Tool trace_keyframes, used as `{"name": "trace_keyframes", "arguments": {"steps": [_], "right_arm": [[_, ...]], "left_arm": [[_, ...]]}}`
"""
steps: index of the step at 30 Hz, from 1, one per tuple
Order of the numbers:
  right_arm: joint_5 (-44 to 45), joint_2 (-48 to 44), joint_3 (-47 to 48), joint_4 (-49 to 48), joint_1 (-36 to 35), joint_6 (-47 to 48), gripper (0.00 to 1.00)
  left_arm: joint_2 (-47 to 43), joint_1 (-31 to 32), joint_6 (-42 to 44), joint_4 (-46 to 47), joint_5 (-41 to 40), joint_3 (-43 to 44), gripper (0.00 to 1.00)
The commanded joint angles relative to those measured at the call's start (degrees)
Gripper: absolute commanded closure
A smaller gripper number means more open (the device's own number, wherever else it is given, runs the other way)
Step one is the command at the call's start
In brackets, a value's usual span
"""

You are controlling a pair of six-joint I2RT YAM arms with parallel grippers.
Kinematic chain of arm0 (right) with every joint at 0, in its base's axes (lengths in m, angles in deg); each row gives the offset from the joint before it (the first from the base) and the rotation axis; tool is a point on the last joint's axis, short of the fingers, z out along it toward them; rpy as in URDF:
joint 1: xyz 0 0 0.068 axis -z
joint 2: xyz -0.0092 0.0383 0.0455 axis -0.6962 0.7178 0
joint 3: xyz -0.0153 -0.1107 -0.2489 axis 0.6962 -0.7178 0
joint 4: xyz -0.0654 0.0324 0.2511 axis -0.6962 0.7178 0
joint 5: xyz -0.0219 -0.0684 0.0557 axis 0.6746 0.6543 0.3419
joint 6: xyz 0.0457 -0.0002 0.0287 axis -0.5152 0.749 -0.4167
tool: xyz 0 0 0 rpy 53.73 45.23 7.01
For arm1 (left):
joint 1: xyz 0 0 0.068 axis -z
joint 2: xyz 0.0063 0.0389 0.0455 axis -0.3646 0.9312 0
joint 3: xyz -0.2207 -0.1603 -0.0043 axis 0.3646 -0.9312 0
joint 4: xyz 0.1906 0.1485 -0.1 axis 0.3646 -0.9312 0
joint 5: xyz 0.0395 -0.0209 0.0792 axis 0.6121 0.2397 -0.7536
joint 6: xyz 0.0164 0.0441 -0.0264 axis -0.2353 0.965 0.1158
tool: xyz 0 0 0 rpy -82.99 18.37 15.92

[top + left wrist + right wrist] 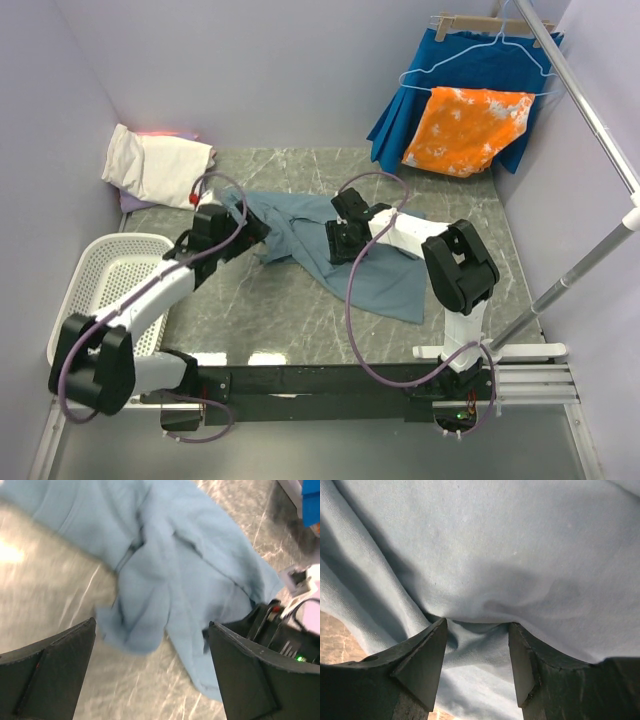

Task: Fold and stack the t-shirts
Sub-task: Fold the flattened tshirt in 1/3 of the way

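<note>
The blue-grey shirt (392,282) lies crumpled on the bench (250,310), running far-left to near-right. Our right claw (477,625) sits on its middle, parted around a fold; our left claw (151,624), released, hovers over its left end.

no readable text, labels, numbers anywhere

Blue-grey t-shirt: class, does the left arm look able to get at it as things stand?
Probably yes: the left gripper hangs open right over the blue-grey t-shirt, with nothing between them.
</note>
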Motion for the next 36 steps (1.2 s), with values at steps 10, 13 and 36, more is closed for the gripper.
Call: {"name": "trace_keyframes", "arguments": {"steps": [10,13,36], "right_arm": [[0.1,1.8,1.6,1.3,1.0,1.9,0.41],[0.2,1.4,0.9,1.2,1.1,2.2,0.4],[0.9,-0.1,-2.7,0.1,1.8,1.9,0.41]], "left_arm": [[-8.4,3.3,-15.6,13.0,-6.1,-18.2,0.03],[-7.1,3.3,-16.5,13.8,-8.2,-17.9,0.1],[-3.9,3.3,-8.6,-0.3,-8.8,-1.3,0.99]]}}
